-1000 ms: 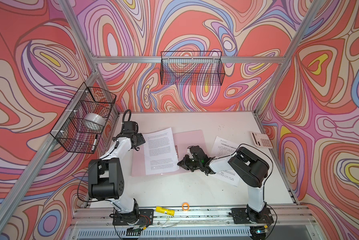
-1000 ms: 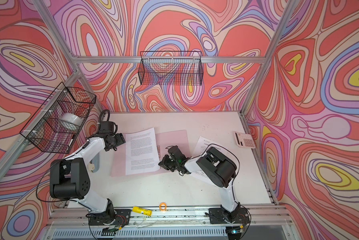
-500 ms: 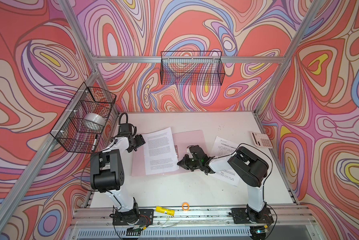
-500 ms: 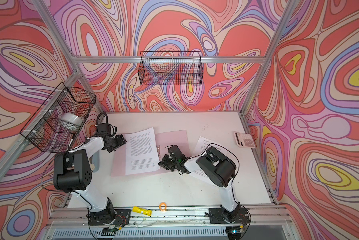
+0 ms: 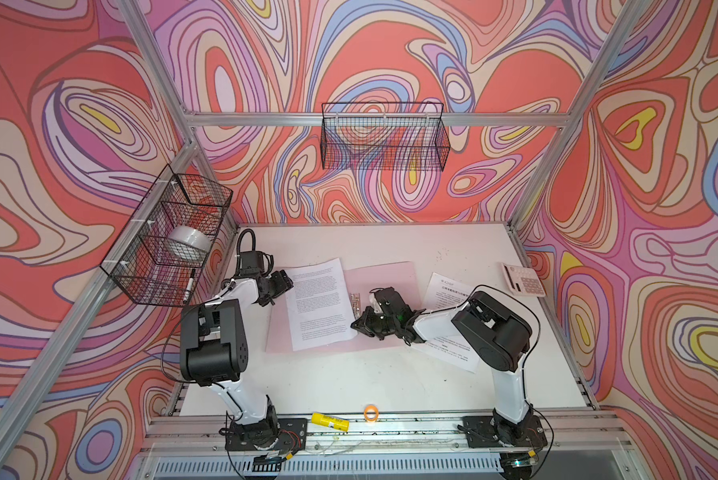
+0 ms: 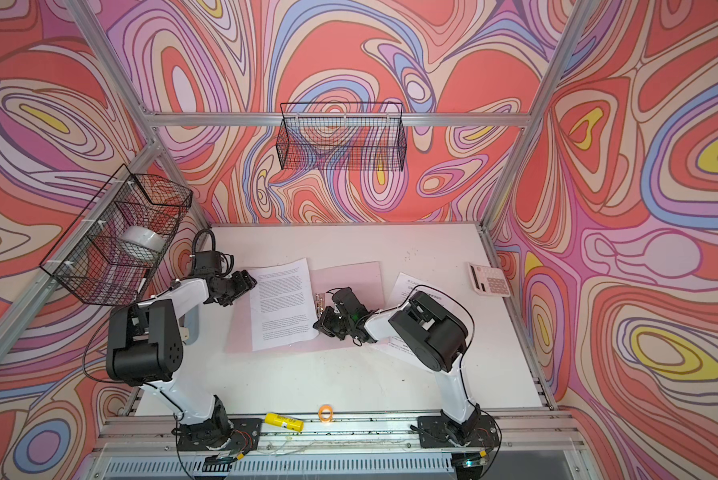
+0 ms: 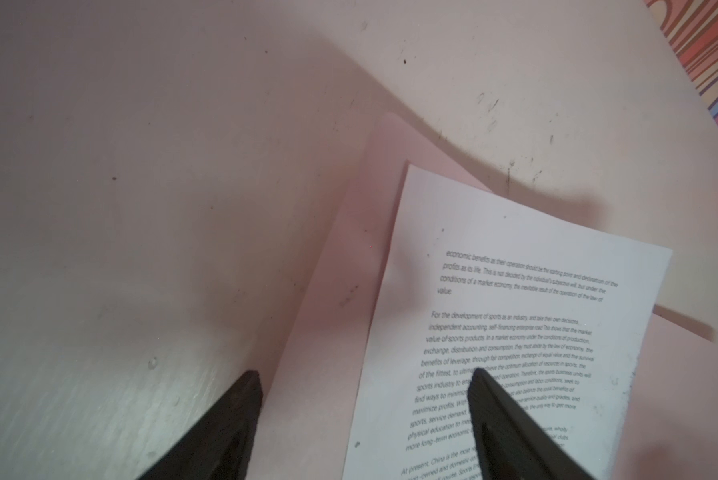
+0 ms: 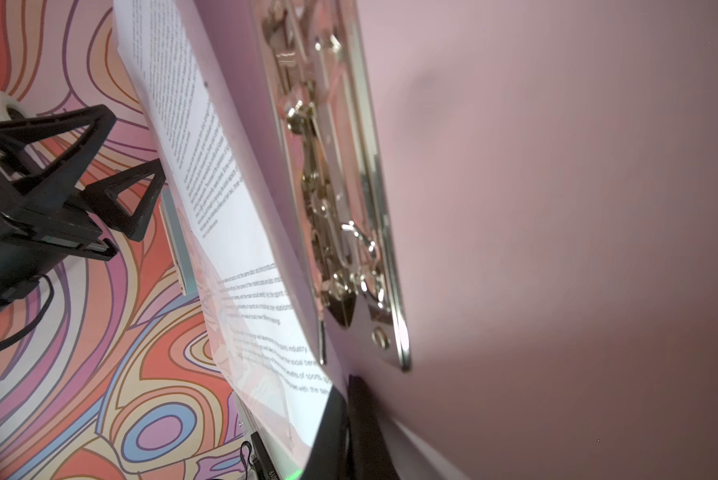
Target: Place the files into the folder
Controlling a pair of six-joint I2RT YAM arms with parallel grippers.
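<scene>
Swirling red, pink and lilac walls are closing round a matte white counter (image 5: 390,374) that is showing small dark scuffs. Lying open and flat on it is the folder (image 5: 386,278), thin, smooth pale pink plastic with rounded corners, its shiny silver clip (image 8: 340,208) sitting at the spine. One printed sheet (image 5: 315,303) is resting on the folder's left half, one end poking just past the folder's edge. The second sheet (image 5: 444,286), with the logo, is lying on the counter outside the folder, partly beneath my right arm.

My left end effector (image 7: 361,378) is standing wide open and holding nothing, one finger over the sheet and one over the counter. My right end effector (image 5: 358,326) is fully closed at the sheet's corner by the spine; I cannot tell whether it is pinching paper.

I am expecting these risks: limp paper buckling under a push, slick plastic sliding with it, an edge snagging on the clip, and my arm dragging the second sheet.
</scene>
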